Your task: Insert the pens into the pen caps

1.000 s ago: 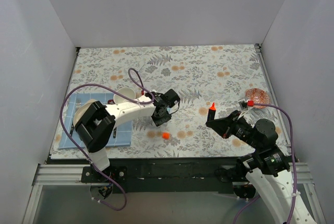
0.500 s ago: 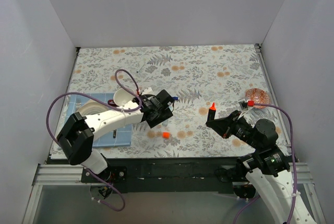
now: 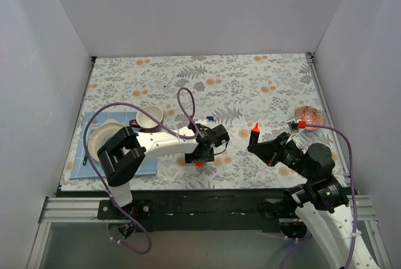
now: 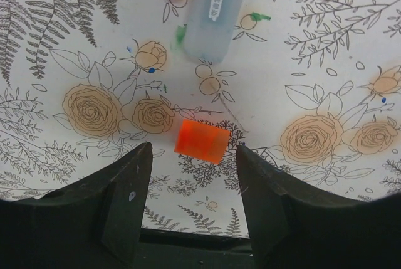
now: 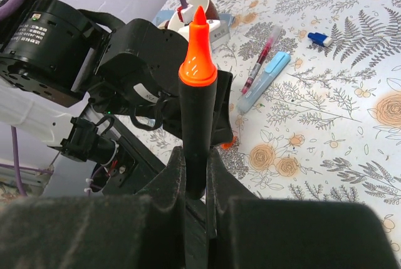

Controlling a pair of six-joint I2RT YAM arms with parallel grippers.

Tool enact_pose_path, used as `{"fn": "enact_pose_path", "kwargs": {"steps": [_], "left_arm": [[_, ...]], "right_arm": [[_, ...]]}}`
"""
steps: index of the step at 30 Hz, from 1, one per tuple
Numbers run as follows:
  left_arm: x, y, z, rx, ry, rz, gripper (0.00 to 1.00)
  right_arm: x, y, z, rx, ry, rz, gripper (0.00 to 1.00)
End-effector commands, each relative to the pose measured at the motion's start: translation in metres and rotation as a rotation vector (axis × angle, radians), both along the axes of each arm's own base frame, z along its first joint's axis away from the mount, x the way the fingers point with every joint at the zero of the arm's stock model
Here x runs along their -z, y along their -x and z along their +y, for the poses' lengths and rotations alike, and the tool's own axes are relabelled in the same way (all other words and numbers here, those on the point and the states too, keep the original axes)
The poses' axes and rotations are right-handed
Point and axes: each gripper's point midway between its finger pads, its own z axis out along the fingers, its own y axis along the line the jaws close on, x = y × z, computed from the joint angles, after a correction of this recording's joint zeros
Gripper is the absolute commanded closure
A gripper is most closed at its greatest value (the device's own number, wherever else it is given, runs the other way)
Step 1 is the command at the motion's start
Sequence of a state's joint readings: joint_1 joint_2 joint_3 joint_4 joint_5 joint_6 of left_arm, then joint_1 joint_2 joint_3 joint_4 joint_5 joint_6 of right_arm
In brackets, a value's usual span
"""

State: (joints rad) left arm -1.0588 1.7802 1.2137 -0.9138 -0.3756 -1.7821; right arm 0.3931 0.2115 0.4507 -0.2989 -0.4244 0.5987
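Note:
A bright orange pen cap (image 4: 202,143) lies on the flowered cloth between the tips of my left gripper (image 4: 193,148), which stands open around it without touching. From above, the cap (image 3: 198,163) peeks out beside that gripper (image 3: 204,155). A light blue pen (image 4: 213,12) lies just beyond it and shows again as a pale barrel (image 5: 263,84). A small dark blue pen cap (image 3: 211,118) rests farther back. My right gripper (image 5: 195,168) is shut on a black pen (image 5: 197,93) held upright, orange tip up, off to the right (image 3: 254,133).
A thin pink-red pen (image 5: 257,68) lies beside the light blue one. A white cup (image 3: 149,116) and a plate (image 3: 100,140) sit on a blue mat (image 3: 143,166) at the left. A pink glass bowl (image 3: 311,118) stands at the right edge.
My left gripper has shifted slightly toward the near edge, coming down over the orange cap, and its jaws have opened. The right arm and its pen have not moved.

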Motion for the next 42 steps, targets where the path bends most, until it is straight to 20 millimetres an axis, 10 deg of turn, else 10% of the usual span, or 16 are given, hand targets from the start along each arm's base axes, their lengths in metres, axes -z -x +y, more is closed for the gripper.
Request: {"fn": "enact_pose_path", "kwargs": {"steps": [1,27,35,42], "left_arm": [[-0.008,-0.003,-0.012,0.114,0.014,-0.022,0.45],[0.016,0.004,-0.008,0.303,-0.044,0.004,0.51],[-0.012,-0.012,-0.034,0.586,-0.022,-0.084,0.95],[-0.055,-0.035,-0.064,1.058,-0.073,-0.268,1.00]], "right_arm": [[-0.025,0.004,-0.001,0.004,-0.037,-0.070,0.99],[-0.038,0.007,-0.007,0.036,-0.062,-0.102,0.99],[-0.047,0.008,-0.010,0.053,-0.069,-0.113,0.99],[-0.069,0.008,-0.020,0.111,-0.088,-0.151,0.99]]}}
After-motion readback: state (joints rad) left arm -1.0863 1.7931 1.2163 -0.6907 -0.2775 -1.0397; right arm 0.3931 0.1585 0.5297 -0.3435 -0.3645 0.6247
